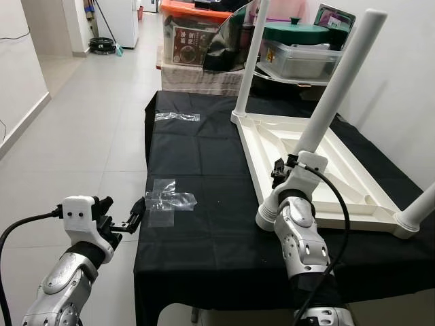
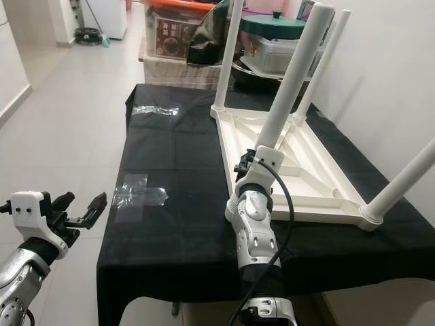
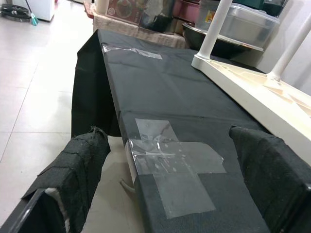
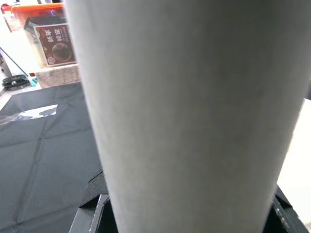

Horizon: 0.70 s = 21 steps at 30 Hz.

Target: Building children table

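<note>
Left eye view: the upturned white tabletop (image 1: 319, 170) is being seen lying on the black cloth (image 1: 204, 224), legs pointing up. The near-left leg (image 1: 333, 95) is being gripped low on its shaft by the right gripper (image 1: 289, 168); the long axis of the leg is leaning up and away to the right. The right forearm is being held steeply upright beneath the leg's socket.

Right eye view: the left gripper (image 2: 81, 210) is being held released at the table's left edge, well apart from the tabletop, forearm angled up from below. The right arm is being judged much the nearer to the task's work.

Left wrist view: the parted padded fingers (image 3: 77, 160) are being shown either side of a clear tape cross (image 3: 175, 160) on the cloth, grasping nothing.

Right wrist view: the white leg is being seen standing directly between the jaws, clenched around it, its axis running across the line of the fingers.
</note>
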Available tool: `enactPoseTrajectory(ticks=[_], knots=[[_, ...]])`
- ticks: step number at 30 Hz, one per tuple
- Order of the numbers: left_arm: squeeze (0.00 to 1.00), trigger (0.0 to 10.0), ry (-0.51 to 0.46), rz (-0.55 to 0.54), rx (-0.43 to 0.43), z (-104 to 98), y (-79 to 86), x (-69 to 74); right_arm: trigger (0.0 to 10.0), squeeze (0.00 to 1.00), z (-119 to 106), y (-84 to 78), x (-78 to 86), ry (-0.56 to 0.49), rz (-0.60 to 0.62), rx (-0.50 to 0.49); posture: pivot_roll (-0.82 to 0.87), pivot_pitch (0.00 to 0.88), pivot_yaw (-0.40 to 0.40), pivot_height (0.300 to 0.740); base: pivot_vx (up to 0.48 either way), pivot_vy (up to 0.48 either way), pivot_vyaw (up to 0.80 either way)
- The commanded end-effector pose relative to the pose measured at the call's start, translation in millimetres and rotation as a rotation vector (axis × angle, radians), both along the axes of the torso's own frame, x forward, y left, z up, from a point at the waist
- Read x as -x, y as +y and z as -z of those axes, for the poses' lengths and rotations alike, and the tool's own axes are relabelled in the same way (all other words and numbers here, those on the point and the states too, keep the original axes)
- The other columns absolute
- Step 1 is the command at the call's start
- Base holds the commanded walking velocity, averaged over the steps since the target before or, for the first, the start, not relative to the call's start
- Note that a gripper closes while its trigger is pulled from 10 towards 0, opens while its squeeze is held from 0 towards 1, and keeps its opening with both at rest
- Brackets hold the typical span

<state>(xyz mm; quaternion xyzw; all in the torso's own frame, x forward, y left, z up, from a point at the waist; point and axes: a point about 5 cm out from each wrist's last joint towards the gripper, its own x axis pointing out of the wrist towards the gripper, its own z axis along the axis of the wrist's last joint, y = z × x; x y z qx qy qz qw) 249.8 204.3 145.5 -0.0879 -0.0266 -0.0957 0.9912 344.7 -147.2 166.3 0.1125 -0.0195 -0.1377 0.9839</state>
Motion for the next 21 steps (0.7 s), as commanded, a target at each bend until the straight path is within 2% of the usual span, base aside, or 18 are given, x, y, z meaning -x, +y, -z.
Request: enactPoseTrajectory(ticks=[1,19,20,21], knots=[[0.0,10.0,0.005,0.014,0.002,1.7,-4.8,1.0,10.0,0.0,6.7,-6.2,2.3,0.027,0.029,-0.132,0.09,0.0,-0.092,0.74,0.0,0.0,0.0],[0.0,10.0,0.006,0.016,0.005,3.7,-7.4,0.4,10.0,0.0,5.7,-7.0,2.9,0.029,0.021,-0.126,0.09,0.0,-0.097,0.74,0.0,0.0,0.0],[0.0,10.0,0.006,0.015,0.004,3.8,-7.2,0.5,10.0,0.03,5.1,-6.8,3.0,0.025,0.02,-0.128,0.09,0.0,-0.097,0.74,0.0,0.0,0.0],[0.0,10.0,0.006,0.014,0.004,3.9,-6.8,0.6,10.0,0.58,4.0,-6.3,3.0,0.018,0.018,-0.13,0.09,0.0,-0.097,0.74,0.0,0.0,0.0]])
